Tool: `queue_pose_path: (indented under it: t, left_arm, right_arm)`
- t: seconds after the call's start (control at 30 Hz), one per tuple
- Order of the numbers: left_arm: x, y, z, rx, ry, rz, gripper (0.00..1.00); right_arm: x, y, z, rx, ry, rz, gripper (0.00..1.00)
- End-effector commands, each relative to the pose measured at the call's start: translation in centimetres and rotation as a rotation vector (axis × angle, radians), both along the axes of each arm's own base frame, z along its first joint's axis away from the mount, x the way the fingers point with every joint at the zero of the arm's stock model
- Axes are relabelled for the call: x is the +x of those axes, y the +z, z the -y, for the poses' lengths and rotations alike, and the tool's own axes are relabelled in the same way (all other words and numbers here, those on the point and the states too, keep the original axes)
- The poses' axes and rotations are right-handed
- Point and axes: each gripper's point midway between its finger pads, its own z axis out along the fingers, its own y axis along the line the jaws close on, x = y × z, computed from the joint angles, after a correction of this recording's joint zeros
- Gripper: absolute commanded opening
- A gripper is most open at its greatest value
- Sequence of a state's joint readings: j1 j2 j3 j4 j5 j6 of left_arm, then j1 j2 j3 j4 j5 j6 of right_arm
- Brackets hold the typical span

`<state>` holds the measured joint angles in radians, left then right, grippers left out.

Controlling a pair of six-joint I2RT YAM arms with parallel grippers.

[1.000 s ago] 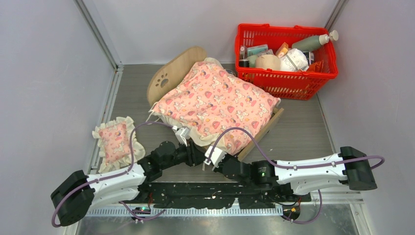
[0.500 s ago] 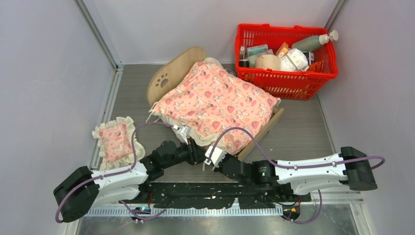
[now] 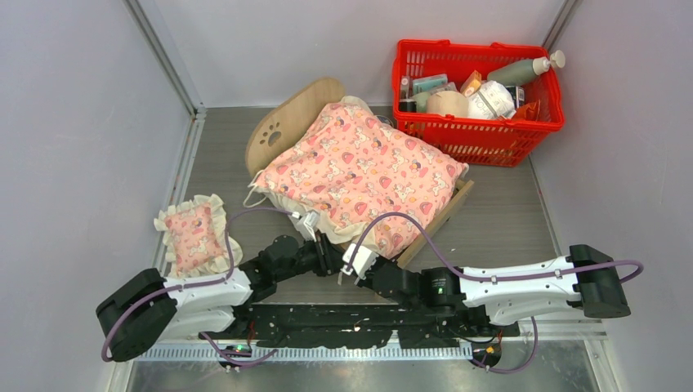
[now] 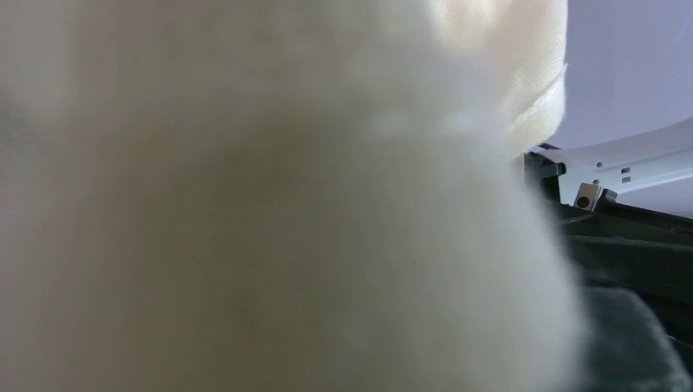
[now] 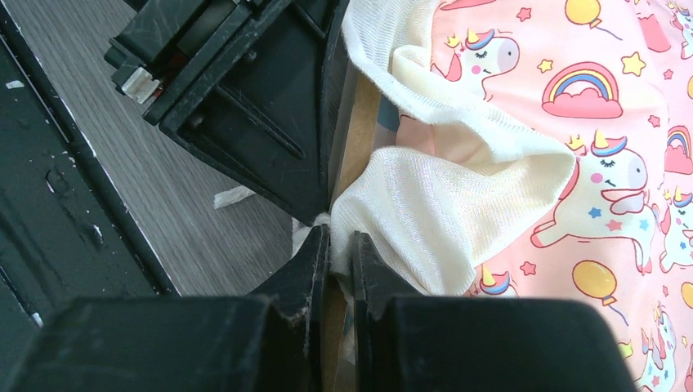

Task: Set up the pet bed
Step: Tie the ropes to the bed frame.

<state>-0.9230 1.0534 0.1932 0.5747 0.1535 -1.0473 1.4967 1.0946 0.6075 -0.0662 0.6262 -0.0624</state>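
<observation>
Right gripper (image 5: 338, 242) clamps the blanket (image 3: 359, 167) frill at the near edge of the pet bed (image 3: 286, 122), mid-table; left gripper (image 3: 310, 224) state unreadable; blanket-laying step, next likely needs 2 arms drawing it flat.

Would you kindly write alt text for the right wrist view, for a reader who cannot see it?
The right gripper is shut on the cream frill of a pink unicorn-print blanket. The black left gripper sits just beyond it, beside a strip of light plywood bed frame.

Pet bed (image 3: 298, 110), angled, under blanket (image 3: 359, 171)
</observation>
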Motion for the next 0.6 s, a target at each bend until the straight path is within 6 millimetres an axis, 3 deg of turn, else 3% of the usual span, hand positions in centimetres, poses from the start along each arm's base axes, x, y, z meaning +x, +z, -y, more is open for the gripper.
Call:
queue_pose_path:
  t: [0.0, 0.43, 0.5, 0.57]
  left_arm:
    - [0.4, 2.2, 1.0, -0.094, 0.001, 0.038, 0.25]
    - [0.1, 2.6, 2.3, -0.149, -0.023, 0.024, 0.24]
    - [0.1, 2.7, 2.5, -0.160, -0.029, 0.023, 0.17]
    - [0.2, 2.9, 2.7, -0.171, -0.026, 0.021, 0.01]
  right_arm:
    - [-0.7, 0.1, -0.4, 0.015, 0.045, -0.017, 0.05]
    - [-0.7, 0.3, -0.3, 0.017, 0.046, -0.017, 0.05]
    - [-0.7, 0.3, -0.3, 0.014, 0.044, -0.017, 0.05]
    - [-0.7, 0.4, -0.2, 0.016, 0.043, -0.017, 0.05]
